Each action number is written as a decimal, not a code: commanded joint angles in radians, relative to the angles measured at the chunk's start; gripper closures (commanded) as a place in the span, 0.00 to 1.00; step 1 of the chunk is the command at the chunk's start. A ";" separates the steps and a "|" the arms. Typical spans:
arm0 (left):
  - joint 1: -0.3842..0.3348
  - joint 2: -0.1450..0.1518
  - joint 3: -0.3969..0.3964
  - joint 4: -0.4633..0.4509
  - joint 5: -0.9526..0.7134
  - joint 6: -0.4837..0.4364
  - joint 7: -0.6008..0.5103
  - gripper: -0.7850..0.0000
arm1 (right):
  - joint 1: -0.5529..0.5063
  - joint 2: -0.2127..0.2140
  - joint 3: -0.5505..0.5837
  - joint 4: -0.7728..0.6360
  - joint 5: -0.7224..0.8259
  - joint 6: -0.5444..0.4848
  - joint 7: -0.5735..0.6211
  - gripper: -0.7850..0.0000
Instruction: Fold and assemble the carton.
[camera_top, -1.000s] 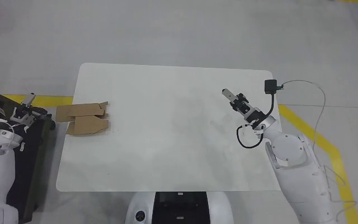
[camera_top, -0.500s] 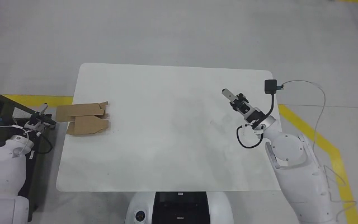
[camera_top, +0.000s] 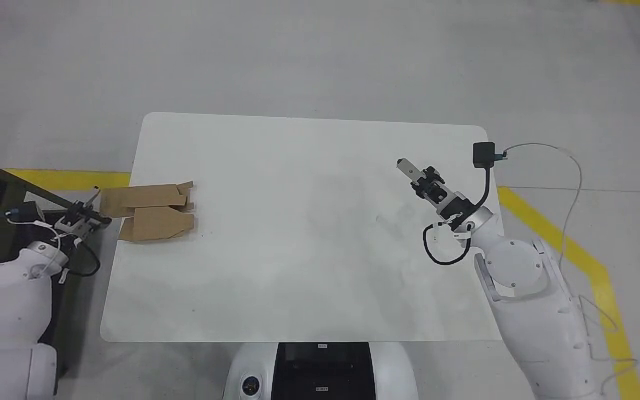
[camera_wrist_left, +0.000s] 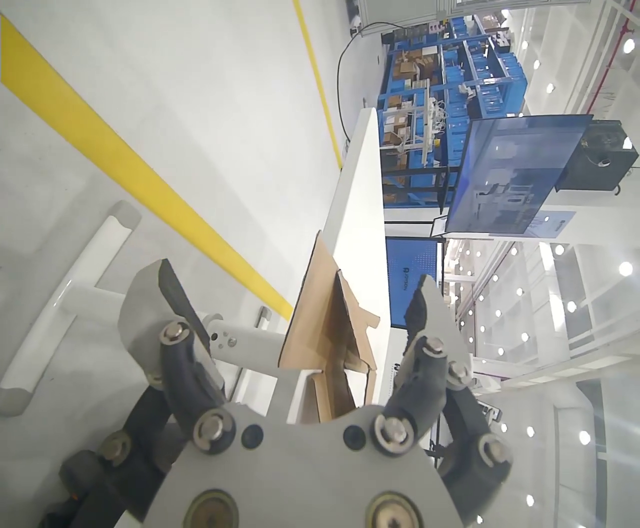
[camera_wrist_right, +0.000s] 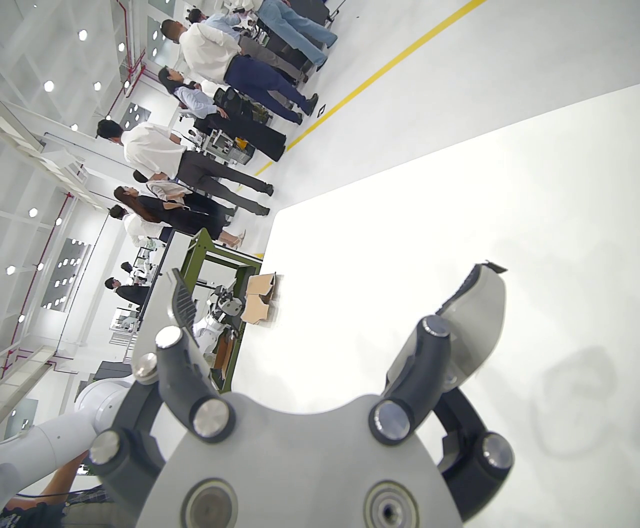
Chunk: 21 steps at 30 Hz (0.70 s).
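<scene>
Carton (camera_top: 150, 210) is overhanging the table's (camera_top: 300, 250) left edge, just beside the gaping, empty left gripper (camera_top: 92, 207); right gripper (camera_top: 413, 168), gaping too, is hovering far off.

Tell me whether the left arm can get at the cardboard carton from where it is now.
Probably yes. The left gripper sits just off the table edge, open and facing the carton, whose end overhangs that edge. Nothing lies between them.
</scene>
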 joint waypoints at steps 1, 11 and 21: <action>-0.004 -0.002 0.004 0.001 0.010 0.000 -0.002 0.51 | 0.000 0.000 0.000 0.000 0.000 0.000 0.000 0.00; -0.020 -0.009 0.013 0.009 0.038 -0.003 -0.013 0.71 | 0.000 0.000 0.000 0.000 0.000 0.000 0.000 0.00; -0.022 0.000 -0.040 -0.008 -0.070 -0.036 -0.142 1.00 | 0.000 0.000 0.000 0.000 0.000 0.000 0.000 0.00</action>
